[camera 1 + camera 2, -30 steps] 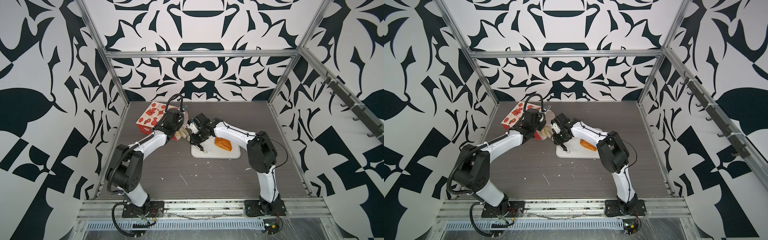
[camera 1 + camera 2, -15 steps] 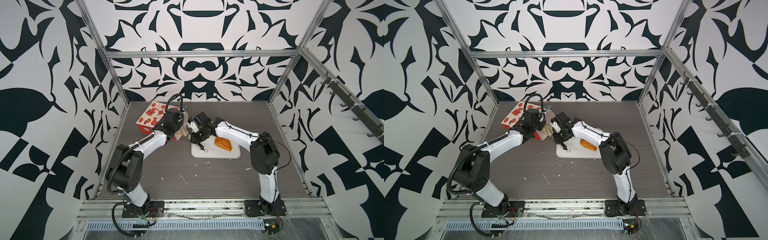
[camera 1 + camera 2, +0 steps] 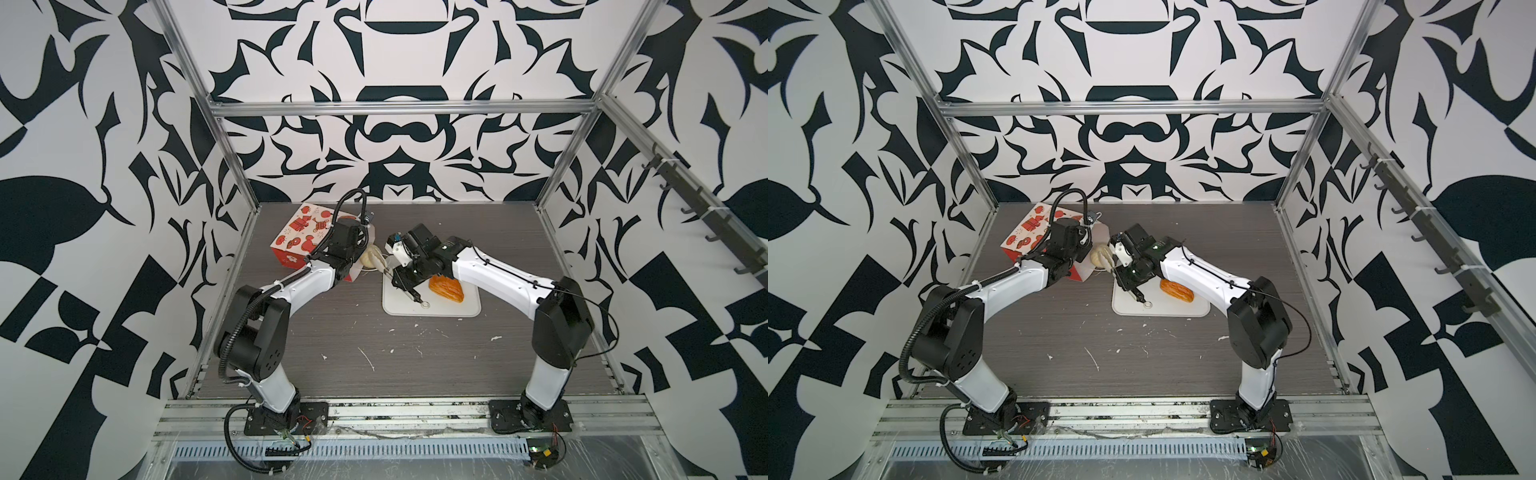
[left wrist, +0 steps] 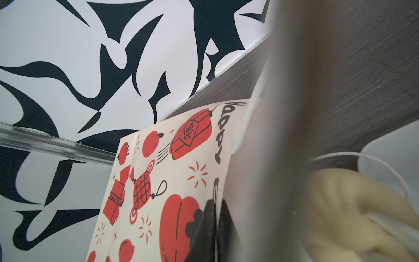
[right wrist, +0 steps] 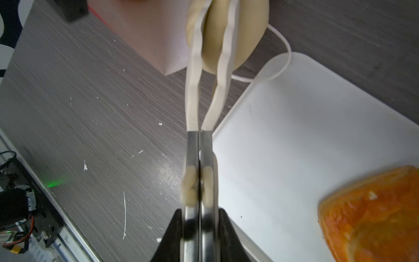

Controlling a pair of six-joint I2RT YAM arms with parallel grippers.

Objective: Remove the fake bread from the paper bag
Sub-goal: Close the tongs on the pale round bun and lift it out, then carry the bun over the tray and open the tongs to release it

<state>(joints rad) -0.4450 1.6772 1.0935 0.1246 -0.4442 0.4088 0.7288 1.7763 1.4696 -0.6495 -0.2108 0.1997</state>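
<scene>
The paper bag (image 3: pixel 301 232) (image 3: pixel 1027 235) lies on its side at the back left, red and white with cartoon prints (image 4: pixel 158 181). My left gripper (image 4: pixel 216 204) is shut on the bag's edge near its mouth. My right gripper (image 5: pixel 199 211) (image 3: pixel 401 276) is shut on metal tongs (image 5: pixel 199 158). The tongs' cream tips clasp a pale cream bun (image 5: pixel 226 34) (image 3: pixel 371 259) (image 3: pixel 1099 258) just outside the bag's mouth. A yellow-orange flaky piece of fake bread (image 3: pixel 446 289) (image 5: pixel 374 215) lies on the white tray (image 3: pixel 432 308). The bag's inside is hidden.
A white cord handle (image 5: pixel 283 56) loops from the bag over the tray's corner (image 5: pixel 283 74). White flecks are scattered over the dark wood table (image 3: pixel 374 353). Patterned walls and a metal frame close in the table.
The tongs have closed a little on the bun at the bag's mouth. The right arm has risen a little, and the left gripper still grips the bag.
</scene>
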